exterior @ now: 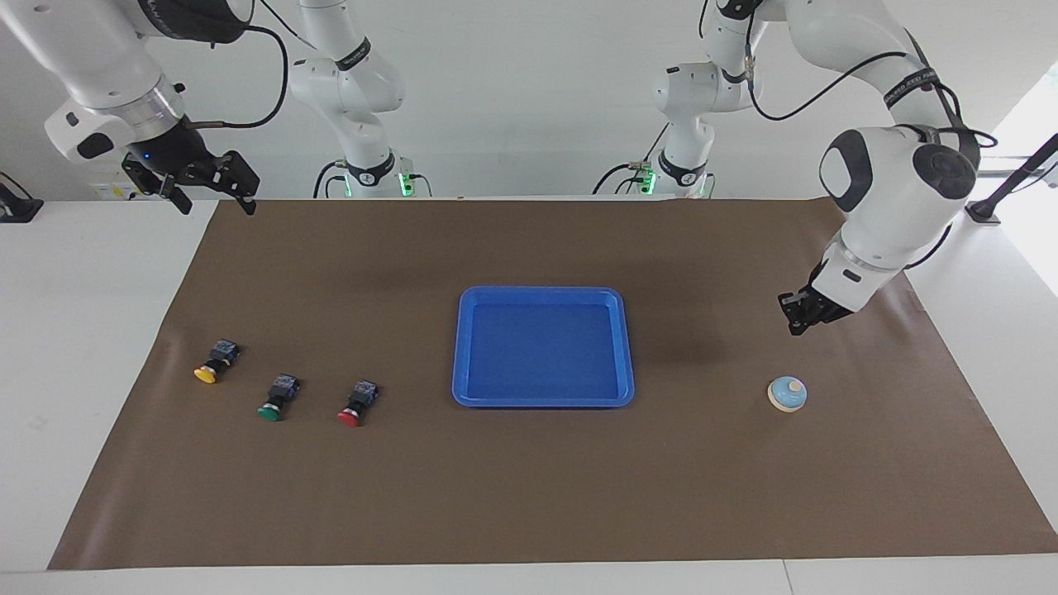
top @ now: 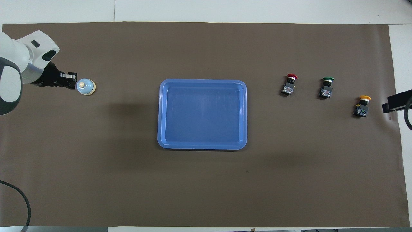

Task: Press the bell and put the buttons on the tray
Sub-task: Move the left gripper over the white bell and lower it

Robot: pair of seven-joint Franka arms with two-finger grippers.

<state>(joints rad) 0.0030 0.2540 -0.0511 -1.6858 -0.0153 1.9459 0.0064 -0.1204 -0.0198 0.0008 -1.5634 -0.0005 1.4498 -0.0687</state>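
The light blue bell (exterior: 787, 394) (top: 85, 87) sits on the brown mat toward the left arm's end. My left gripper (exterior: 798, 324) (top: 72, 84) hangs shut above the mat, just short of the bell and not touching it. The blue tray (exterior: 543, 399) (top: 202, 146) lies bare mid-mat. Three buttons lie on their sides toward the right arm's end: red (exterior: 355, 404) (top: 289, 84), green (exterior: 276, 398) (top: 326, 87), yellow (exterior: 215, 364) (top: 362, 106). My right gripper (exterior: 213, 201) (top: 386, 105) waits open, high at the mat's edge on the right arm's side.
The brown mat (exterior: 529, 496) covers most of the white table (exterior: 83, 330). A black cable (top: 19, 196) loops in at the mat's robot-side edge on the left arm's side.
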